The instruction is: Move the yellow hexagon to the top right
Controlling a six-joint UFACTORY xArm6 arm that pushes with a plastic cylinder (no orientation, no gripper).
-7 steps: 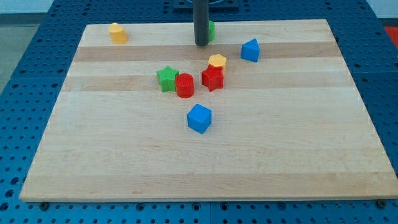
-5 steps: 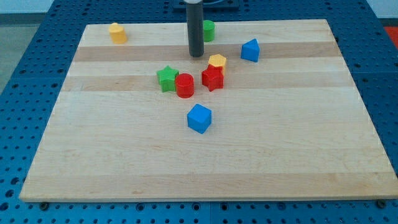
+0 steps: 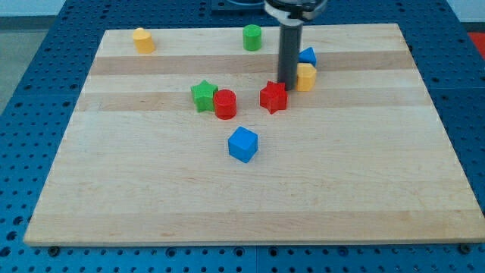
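The yellow hexagon (image 3: 305,76) sits right of the board's centre, towards the view's top, just below the blue block (image 3: 308,55) and touching or nearly touching it. My tip (image 3: 286,83) rests against the hexagon's left side. The red star (image 3: 273,97) lies just below-left of my tip, close to it.
A green star (image 3: 203,95) and a red cylinder (image 3: 224,104) sit together left of centre. A blue cube (image 3: 242,144) lies below them. A green cylinder (image 3: 252,37) stands at the top centre and a yellow block (image 3: 142,40) at the top left of the wooden board (image 3: 151,197).
My tip swung down and to the right, pushing the yellow hexagon right until it sits under the blue block. The red star shifted a little to the right.
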